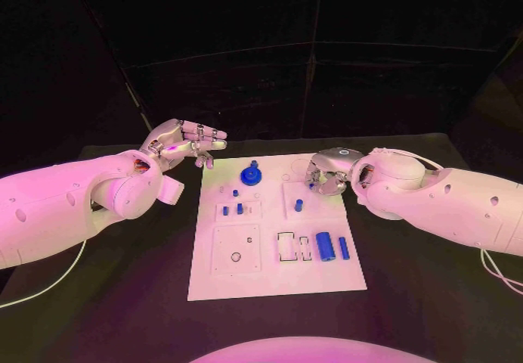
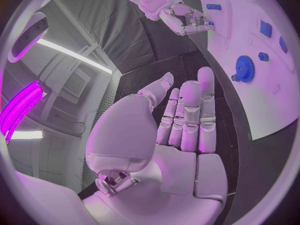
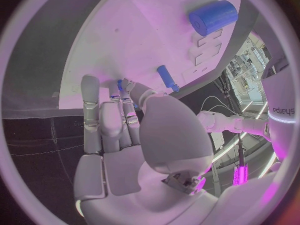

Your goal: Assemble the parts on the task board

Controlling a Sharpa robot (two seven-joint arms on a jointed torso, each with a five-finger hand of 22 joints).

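Note:
The white task board (image 1: pixel 273 280) lies in the middle of the black table. A blue gear (image 1: pixel 252 176) (image 2: pixel 244 67) sits near its far edge, with short blue pegs (image 1: pixel 232 209) just in front of it. A thick blue cylinder (image 1: pixel 325 245) (image 3: pixel 212 16) and a thinner blue bar (image 1: pixel 343 248) lie near the right edge. My right hand (image 1: pixel 330 172) (image 3: pixel 125 130) hovers over the board's far right corner and is closing on a small blue part (image 3: pixel 119 85) between thumb and fingers. Another blue peg (image 3: pixel 167 77) stands close by. My left hand (image 1: pixel 180 144) (image 2: pixel 181 130) is raised beside the far left corner, empty, fingers loosely extended.
Rectangular cut-outs (image 1: pixel 286 246) and a square recessed panel (image 1: pixel 236 248) mark the board's near half. A pale cable (image 1: pixel 44 291) trails across the table on the left, and another (image 1: pixel 496 272) on the right. Bare black table surrounds the board.

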